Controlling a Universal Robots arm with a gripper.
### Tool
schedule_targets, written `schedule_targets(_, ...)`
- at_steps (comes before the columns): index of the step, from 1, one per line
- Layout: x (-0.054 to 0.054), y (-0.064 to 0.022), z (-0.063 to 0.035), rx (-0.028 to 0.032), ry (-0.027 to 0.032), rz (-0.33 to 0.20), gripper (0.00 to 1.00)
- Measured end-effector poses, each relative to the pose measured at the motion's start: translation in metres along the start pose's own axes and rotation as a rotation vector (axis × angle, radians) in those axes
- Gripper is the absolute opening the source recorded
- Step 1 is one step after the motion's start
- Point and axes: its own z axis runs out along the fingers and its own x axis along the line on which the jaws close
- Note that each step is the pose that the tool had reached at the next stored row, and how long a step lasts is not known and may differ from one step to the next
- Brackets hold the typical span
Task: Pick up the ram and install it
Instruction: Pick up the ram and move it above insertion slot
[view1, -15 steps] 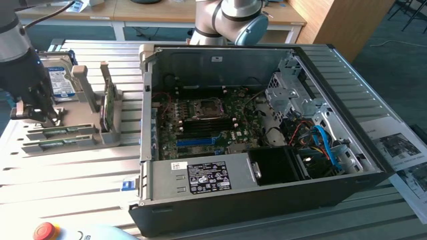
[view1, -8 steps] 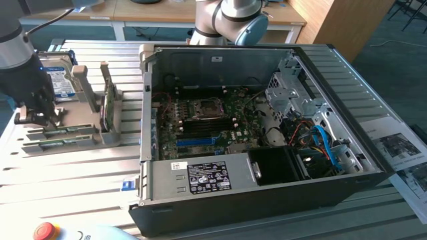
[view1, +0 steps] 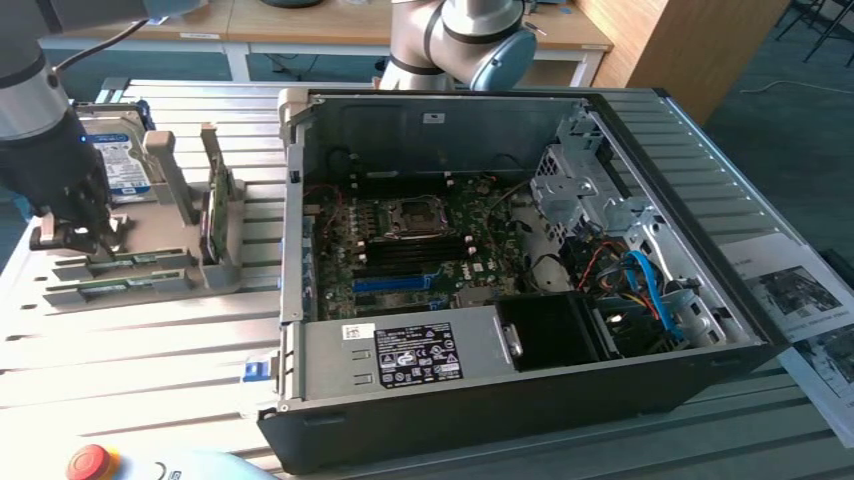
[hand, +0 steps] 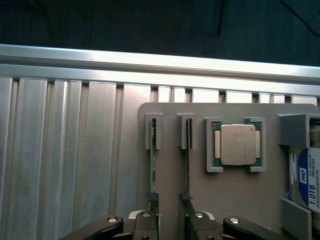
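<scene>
Two rams stand on edge in slots of a grey holder: one ram and a second ram beside it. In the exterior view they lie as thin green strips near the holder's front. My gripper hangs low over the near ends of the sticks. Its fingers are apart, one by the first stick and the other just past the second, gripping nothing. In the exterior view the gripper sits at the holder's left end. The open computer case shows its motherboard.
A silver processor rests in a pocket of the holder, and a hard drive with a blue label lies beyond it. The ribbed metal table ends at a bright edge rail. Papers lie on the exterior view's right, and a red button sits at the front.
</scene>
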Motion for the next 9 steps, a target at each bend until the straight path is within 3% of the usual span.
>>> schedule_targets(9, 0.0081, 0.0003, 0.0002, -0.0002, 0.0001, 0.000, 0.30)
